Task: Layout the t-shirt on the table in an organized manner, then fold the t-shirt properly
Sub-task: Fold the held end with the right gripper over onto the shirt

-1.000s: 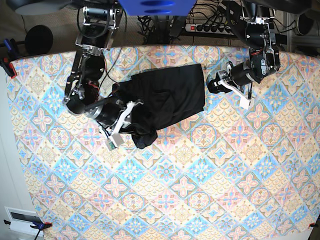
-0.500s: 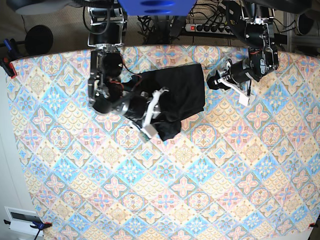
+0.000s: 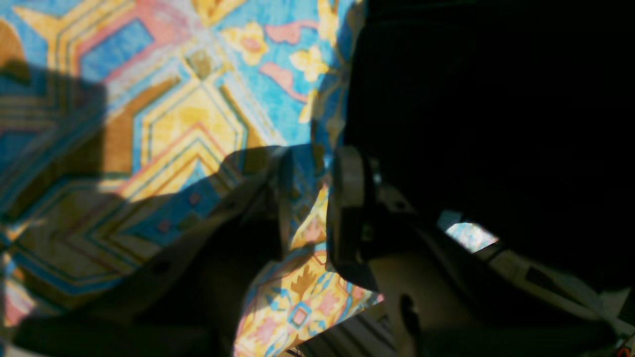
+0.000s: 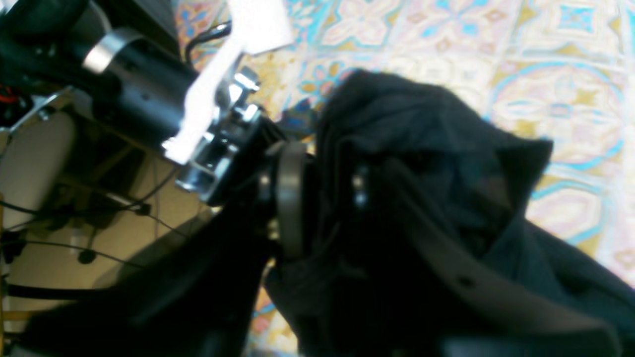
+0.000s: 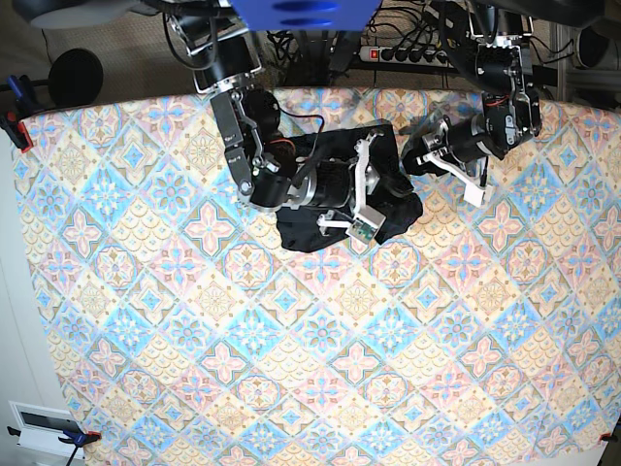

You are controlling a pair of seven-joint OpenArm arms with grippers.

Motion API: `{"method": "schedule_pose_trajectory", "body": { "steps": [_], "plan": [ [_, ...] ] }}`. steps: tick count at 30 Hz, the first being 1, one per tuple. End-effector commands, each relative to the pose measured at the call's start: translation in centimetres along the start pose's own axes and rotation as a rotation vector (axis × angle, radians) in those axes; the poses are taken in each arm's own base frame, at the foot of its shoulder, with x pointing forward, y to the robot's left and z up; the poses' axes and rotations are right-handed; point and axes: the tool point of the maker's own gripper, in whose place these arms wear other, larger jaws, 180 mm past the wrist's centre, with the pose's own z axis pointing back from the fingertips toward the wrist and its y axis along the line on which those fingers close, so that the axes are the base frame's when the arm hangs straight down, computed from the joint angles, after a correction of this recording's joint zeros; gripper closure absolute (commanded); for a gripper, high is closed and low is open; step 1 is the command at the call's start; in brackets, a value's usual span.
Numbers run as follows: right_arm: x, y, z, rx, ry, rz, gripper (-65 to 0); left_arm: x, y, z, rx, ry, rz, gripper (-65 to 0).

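Note:
The black t-shirt (image 5: 303,228) lies bunched in a heap near the table's (image 5: 291,369) far edge. My right gripper (image 5: 361,199) reaches across it from the left and hovers above its right part. In the right wrist view its jaws stand apart, open, with black t-shirt (image 4: 421,124) folds lying in and around the gap. My left gripper (image 5: 419,160) hovers just beside the heap's right edge. The left wrist view shows this gripper (image 3: 315,166) open, the patterned table (image 3: 173,114) visible between its fingers and the t-shirt (image 3: 471,99) dark at right.
A power strip with cables (image 5: 408,53) sits behind the table's far edge. Clamps (image 5: 12,126) grip the left edge, and a white box (image 5: 44,427) stands off the near left corner. The two arms are close together over the heap, the left arm (image 4: 139,104) just beside it.
My right arm swept to the right, dragging the t-shirt's left part over onto its right side into a heap, and its jaws have parted. The left arm barely moved.

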Motion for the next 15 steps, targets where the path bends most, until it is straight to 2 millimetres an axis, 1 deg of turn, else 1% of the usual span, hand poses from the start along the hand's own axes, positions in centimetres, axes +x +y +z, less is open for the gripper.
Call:
{"method": "schedule_pose_trajectory", "body": {
  "steps": [1,3,5,7,8,11,13,15],
  "plan": [
    [2.1,0.1,0.6,0.004,-0.066,0.031,-15.0,1.0,-0.7,0.4,-0.023,-0.027,-0.021,-12.9],
    [2.2,-0.4,1.5,-0.017,-0.070,0.055,-16.1,0.9,-0.7,0.4,-0.023,-0.023,-0.021,-12.9],
    [2.9,-1.5,3.3,-0.068,-0.090,0.084,-16.0,0.9,-0.7,0.5,-0.022,-0.022,-0.023,-12.9],
    [4.0,-2.5,5.0,-0.121,-0.127,0.106,-16.1,1.1,-0.9,0.8,-0.023,-0.031,-0.035,-12.9],
    [4.0,-2.9,5.6,-0.142,-0.133,0.100,-16.1,1.2,-1.1,0.9,-0.024,-0.038,-0.043,-12.9],
    [2.1,-4.0,7.4,-0.199,-0.123,0.057,-16.1,2.0,-1.2,1.7,-0.014,-0.048,-0.088,-12.9],
    [1.2,-4.6,8.0,-0.221,-0.111,0.036,-16.1,2.3,-1.5,2.1,-0.015,-0.057,-0.109,-12.9],
    [0.7,-5.3,8.5,-0.241,-0.102,0.026,-16.1,2.8,-2.3,2.5,-0.029,-0.074,-0.134,-12.9]
  ]
}}
